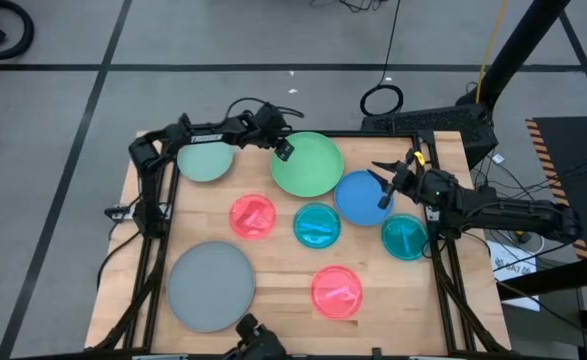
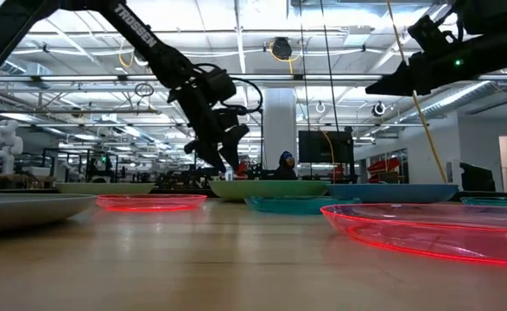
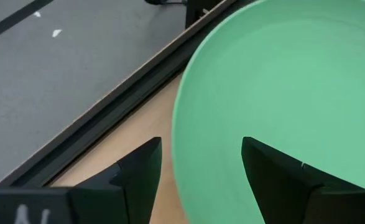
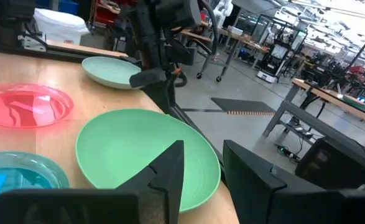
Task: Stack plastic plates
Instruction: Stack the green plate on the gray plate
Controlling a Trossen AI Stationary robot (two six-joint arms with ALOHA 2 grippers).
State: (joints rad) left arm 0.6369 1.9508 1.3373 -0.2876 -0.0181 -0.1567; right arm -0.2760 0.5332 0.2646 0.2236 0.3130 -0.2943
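Eight plates lie single on the table, none stacked yet. Grey plate sits at the near left corner, green plate at the far middle, pale green plate far left, blue plate just right of the green one. Small ones fill the middle: pink plates and, teal plates and.

Left gripper hangs over the green plate's far-left rim, fingers part open, rim edge lined up between them in the wrist view, nothing held. Looks set for a rim pinch, since a flat plate gives no other grab point. Low view shows it just above the rim, not touching as far as I can tell.

Right gripper hovers above the blue plate's right part, fingers part open with a narrow gap, empty. Its wrist view faces the green plate and the left arm, so likely waiting its turn.

Grey plate is widest, probably the stack base; the green one would go on it first.
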